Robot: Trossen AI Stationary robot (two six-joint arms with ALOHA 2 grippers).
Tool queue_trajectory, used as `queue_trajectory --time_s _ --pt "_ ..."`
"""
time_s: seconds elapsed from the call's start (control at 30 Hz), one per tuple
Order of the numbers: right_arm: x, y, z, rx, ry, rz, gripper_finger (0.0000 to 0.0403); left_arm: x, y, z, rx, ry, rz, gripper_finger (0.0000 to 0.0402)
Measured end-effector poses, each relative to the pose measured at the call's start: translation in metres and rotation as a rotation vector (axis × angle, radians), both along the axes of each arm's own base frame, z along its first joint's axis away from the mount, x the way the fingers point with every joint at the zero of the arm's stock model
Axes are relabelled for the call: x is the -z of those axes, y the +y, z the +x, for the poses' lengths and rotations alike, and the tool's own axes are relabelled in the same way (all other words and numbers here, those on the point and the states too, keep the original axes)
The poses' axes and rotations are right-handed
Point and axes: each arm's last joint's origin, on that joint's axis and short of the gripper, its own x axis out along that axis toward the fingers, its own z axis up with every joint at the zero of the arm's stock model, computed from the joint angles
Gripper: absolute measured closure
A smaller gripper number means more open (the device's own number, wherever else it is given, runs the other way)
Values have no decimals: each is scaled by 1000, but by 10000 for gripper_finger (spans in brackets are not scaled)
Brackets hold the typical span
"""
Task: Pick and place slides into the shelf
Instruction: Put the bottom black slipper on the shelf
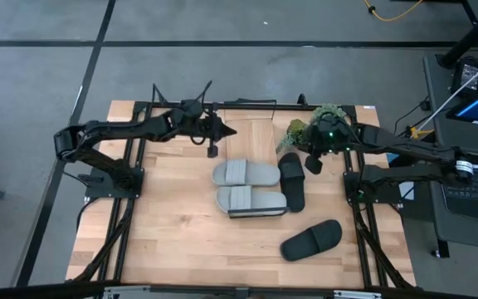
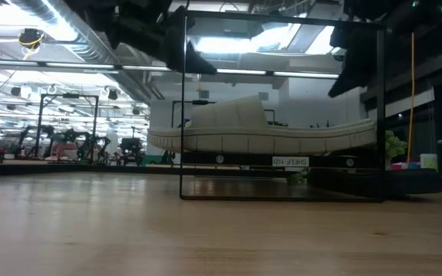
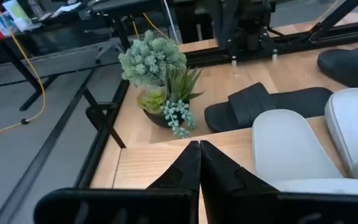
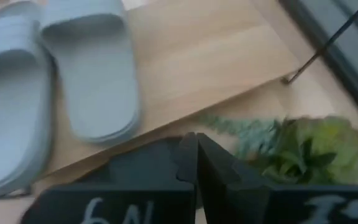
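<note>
The big wooden table [image 1: 181, 232] took up most of the overhead shot, and the shelf [image 1: 247, 137] sat near its far edge, between the two arms, plank top over thin black wire.

Two light grey slides [image 1: 249, 187] lay side by side on the near end of that plank, touching along their long sides, long axes running across the table left to right. Their straps sat toward the left arm's side. From table height one of them showed side-on, up on the rack.

One black slide [image 1: 292, 181] lay just right of the grey pair, its long axis running front to back, so roughly square to them. I couldn't tell from overhead whether it sat on the plank or on the table. The other black slide [image 1: 312, 240] was off on the bare table nearer the front right, angled diagonally — well apart from the rest.

The potted plant [image 1: 305, 129] stood at the shelf's far right corner.

The left gripper [image 1: 212, 150] hung over the far left part of the shelf, fingers pressed together and holding nothing. The grey pair lay just in front of it and a bit to the right.

The right gripper [image 1: 314, 164] hovered beside the plant, also fully closed and empty — the upright black slide sat just beside it, toward the grey pair.
</note>
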Motion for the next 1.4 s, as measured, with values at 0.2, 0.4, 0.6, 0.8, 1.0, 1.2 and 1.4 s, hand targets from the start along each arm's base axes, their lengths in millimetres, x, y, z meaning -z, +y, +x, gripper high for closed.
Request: queue_trajectory --time_s 0.2,0.4,0.6,0.8,1.0,1.2,1.4 --pt "2 23 -12 31 169 166 400 24 -8 -19 -54 -50 -45 401" --pt "4 52 -21 75 164 309 401 27 -28 -60 -63 -135 -67 402" --pt "4 77 -28 176 201 485 401 29 -51 -92 -31 -208 -71 402" --pt "9 99 -33 261 300 623 401 30 -61 -103 -24 -243 -55 402" --pt "11 115 -42 310 373 684 401 30 -63 -102 -12 -240 -52 402" --pt "12 131 -50 321 422 724 401 31 -63 -102 -21 -241 -98 402" --pt "27 147 -56 336 391 735 401 31 -63 -102 -22 -242 -102 402"
